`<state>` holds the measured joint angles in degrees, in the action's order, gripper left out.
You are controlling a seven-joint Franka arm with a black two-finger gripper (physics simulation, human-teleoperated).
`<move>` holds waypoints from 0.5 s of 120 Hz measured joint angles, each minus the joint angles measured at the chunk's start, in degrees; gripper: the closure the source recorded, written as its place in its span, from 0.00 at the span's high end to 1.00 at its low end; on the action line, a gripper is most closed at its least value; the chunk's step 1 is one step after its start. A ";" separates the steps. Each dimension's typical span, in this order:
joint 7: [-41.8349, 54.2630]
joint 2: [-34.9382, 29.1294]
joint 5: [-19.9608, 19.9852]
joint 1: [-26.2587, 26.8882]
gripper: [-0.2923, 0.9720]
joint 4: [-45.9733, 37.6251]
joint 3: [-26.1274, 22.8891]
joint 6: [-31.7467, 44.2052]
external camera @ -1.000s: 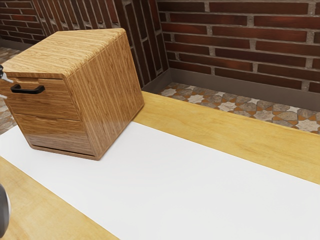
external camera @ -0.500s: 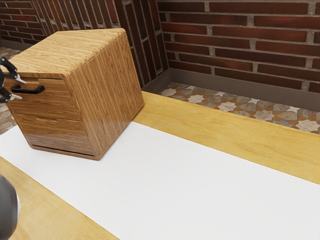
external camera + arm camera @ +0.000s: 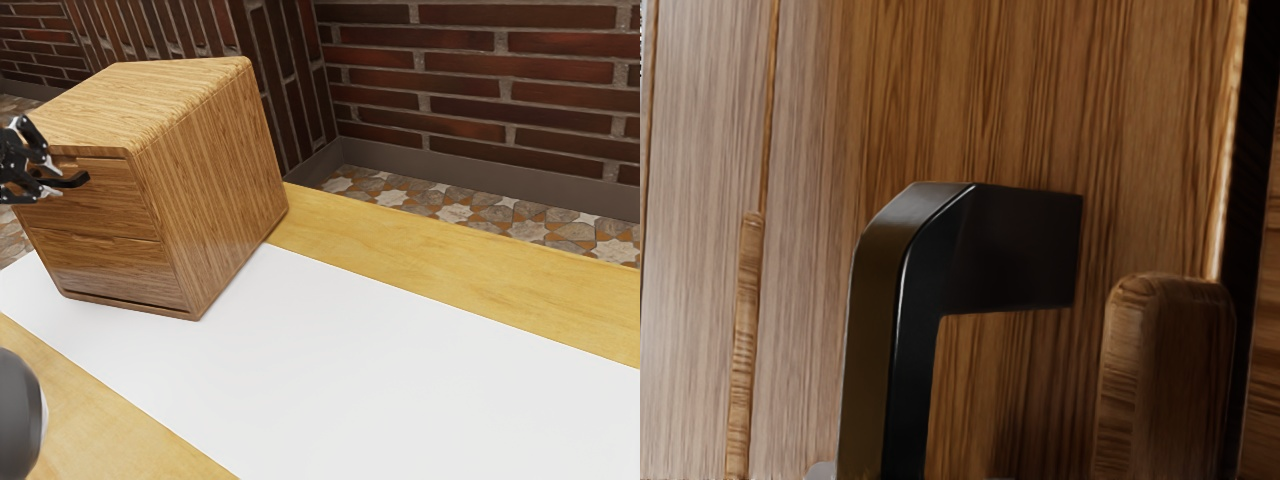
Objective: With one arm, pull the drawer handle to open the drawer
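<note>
Cabinet (image 3: 200,170) glossy grained wood; handle (image 3: 890,350) smooth black, slight sheen; table (image 3: 450,260) wood, matt white sheet (image 3: 350,370); wall (image 3: 480,70) rough brick.

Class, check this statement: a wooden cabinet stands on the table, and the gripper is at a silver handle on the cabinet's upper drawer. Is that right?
Not quite. The handle is black, not silver, as the wrist view shows close up. The rest holds: the wooden cabinet stands on the table, and the gripper is at the handle on the upper drawer.
</note>
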<state>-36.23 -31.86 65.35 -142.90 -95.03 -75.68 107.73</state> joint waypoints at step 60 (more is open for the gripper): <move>-1.63 -2.34 2.33 1.61 0.38 -0.54 0.56 2.61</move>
<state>-37.86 -34.20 67.68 -141.29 -95.58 -75.12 110.34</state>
